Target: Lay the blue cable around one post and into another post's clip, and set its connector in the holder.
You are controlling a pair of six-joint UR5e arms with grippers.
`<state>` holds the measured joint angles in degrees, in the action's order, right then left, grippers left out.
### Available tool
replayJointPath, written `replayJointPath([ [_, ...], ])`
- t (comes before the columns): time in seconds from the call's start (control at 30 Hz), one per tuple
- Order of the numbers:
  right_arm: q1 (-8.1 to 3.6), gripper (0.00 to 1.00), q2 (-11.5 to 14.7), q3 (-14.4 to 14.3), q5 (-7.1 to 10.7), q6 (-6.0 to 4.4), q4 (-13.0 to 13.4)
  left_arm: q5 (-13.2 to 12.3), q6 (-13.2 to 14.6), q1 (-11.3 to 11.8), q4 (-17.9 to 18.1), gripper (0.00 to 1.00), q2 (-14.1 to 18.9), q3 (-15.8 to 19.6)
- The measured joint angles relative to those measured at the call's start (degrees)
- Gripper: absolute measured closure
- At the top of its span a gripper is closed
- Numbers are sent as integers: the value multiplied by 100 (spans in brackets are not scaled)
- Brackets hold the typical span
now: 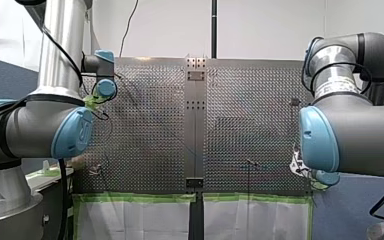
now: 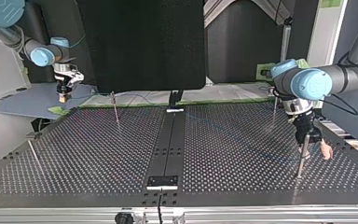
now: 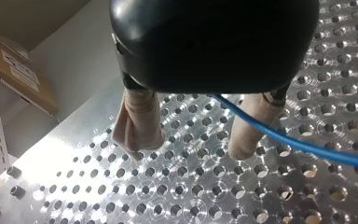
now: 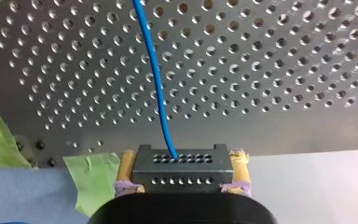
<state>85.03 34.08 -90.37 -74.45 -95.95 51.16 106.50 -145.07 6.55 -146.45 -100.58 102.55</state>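
Note:
In the right wrist view my right gripper (image 4: 182, 179) is shut on a black perforated connector block (image 4: 182, 167), gripped between its yellow pads. The blue cable (image 4: 155, 79) leaves the block and runs out over the perforated table. In the top view that gripper (image 2: 64, 96) hangs off the table's far left corner. My left gripper (image 3: 193, 140) stands open just above the plate, and the blue cable (image 3: 307, 147) passes between its beige fingers (image 3: 139, 122), close to one of them. In the top view it (image 2: 315, 148) sits beside a thin post (image 2: 301, 161) at the right.
Other thin posts stand at the top view's far left-centre (image 2: 115, 108), near left (image 2: 32, 151) and far right (image 2: 274, 109). A black rail (image 2: 170, 140) runs down the table's middle with a small block (image 2: 163, 181) at its near end. Green tape (image 4: 91, 175) marks the edge.

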Motion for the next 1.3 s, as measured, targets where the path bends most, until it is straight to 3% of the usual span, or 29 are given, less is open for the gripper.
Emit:
replayJointPath([
  [0.17,4,100,229,-197,-126,77,-195,-3,0,2,0,0,0,1],
  [0.3,80,100,420,-304,-300,135,-374,-7,10,-1,1,0,0,1],
  [0.4,172,100,555,-322,-432,121,-506,-10,8,-3,6,0,0,0],
  [0.63,453,100,855,-328,-680,-119,-805,-11,-21,3,21,0,0,0],
  [0.8,710,100,1116,-329,-589,-375,-1066,-11,-66,9,42,0,0,1],
  [0.93,816,100,1309,-329,-547,-507,-1260,-11,-99,20,49,0,0,0],
  [1.07,848,100,1524,-329,-551,-425,-1475,-11,-122,33,51,0,0,1],
  [1.3,906,100,1935,-329,-626,-48,-1885,-11,-128,36,46,0,0,2],
])
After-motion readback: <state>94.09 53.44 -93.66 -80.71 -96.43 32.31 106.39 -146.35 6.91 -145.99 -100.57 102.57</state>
